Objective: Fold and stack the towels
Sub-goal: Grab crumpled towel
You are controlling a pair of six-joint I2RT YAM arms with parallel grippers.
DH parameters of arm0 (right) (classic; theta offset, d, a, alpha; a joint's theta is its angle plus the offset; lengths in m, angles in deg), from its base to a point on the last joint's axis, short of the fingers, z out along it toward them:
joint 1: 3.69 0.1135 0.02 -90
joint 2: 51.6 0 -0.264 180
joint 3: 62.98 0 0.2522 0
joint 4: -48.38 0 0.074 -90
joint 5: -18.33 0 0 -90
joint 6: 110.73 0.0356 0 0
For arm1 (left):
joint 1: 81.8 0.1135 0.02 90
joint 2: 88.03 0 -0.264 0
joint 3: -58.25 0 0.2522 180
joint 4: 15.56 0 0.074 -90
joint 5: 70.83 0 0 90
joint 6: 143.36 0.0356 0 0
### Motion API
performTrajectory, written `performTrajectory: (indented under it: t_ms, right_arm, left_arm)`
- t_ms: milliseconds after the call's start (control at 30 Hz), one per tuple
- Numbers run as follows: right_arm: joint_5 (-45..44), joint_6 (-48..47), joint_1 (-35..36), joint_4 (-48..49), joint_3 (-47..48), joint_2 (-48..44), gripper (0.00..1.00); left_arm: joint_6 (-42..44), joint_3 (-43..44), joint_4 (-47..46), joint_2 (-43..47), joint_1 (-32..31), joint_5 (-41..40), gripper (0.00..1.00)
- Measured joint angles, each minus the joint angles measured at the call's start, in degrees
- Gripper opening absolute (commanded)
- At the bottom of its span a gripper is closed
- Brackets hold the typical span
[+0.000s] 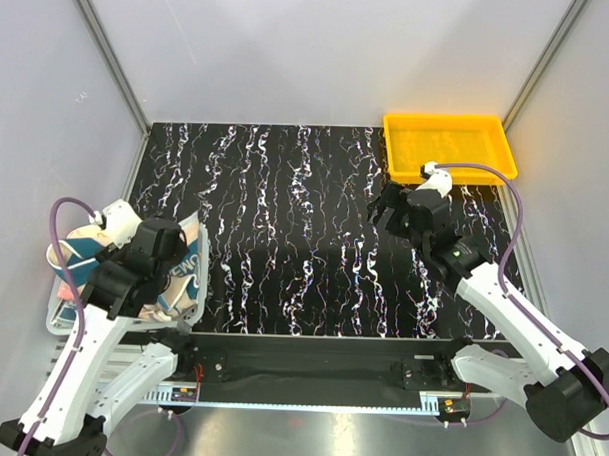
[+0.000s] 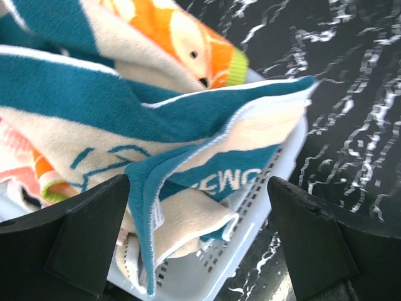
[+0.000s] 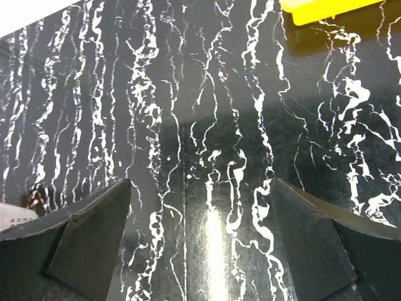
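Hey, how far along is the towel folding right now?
Nothing looks done: no folded towel lies on the table. In hand: the left gripper hangs open over the towels heaped in the white basket, gripping nothing; the right gripper hovers open above the table. Left: folding and stacking every towel.

Towels in basket left, tray back-right.

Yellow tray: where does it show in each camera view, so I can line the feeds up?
Top external: the yellow tray sits at the far right corner of the table.
Right wrist: only a slice of it shows, at the upper right edge.
Left wrist: not in it.
Shared landmark: the black, white-veined tabletop shows in all three views.
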Motion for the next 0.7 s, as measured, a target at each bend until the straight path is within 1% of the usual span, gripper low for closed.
performTrajectory:
  t_ms: [233, 300, 433, 533, 567, 633, 667, 700]
  right_arm:
    - [1.2, 0.0, 0.0, -0.1, 0.0, -1.1, 1.0]
    - [1.4, 0.1, 0.0, -0.4, 0.0, -1.3, 1.0]
    - [1.7, 0.1, 0.0, -0.7, -0.2, -2.1, 1.0]
    - [1.8, 0.1, 0.0, -0.7, -0.2, -2.6, 1.0]
    - [1.8, 0.1, 0.0, -0.7, -0.2, -2.8, 1.0]
    - [1.9, 0.1, 0.0, -0.7, -0.2, -3.0, 1.0]
    - [1.9, 0.2, 0.0, -0.7, -0.2, -3.1, 1.0]
    - [1.9, 0.2, 0.0, -0.7, -0.2, -3.1, 1.0]
  left_arm:
    - [-2.9, -1.2, 1.1, -3.7, 3.8, 0.0, 0.99]
    - [-3.0, -1.5, 1.0, -4.4, 4.8, 0.4, 0.97]
    - [-3.8, -2.0, 0.7, -6.0, 6.4, 1.6, 0.85]
    - [-4.5, -3.1, 0.1, -6.3, 6.8, 2.5, 0.79]
    - [-4.7, -3.4, -0.1, -6.3, 6.9, 2.9, 0.74]
    - [-5.2, -3.9, -0.3, -6.4, 7.0, 3.6, 0.68]
    - [-5.5, -4.0, -0.3, -6.6, 7.0, 3.9, 0.61]
    - [-5.8, -4.1, -0.4, -6.7, 7.0, 4.2, 0.58]
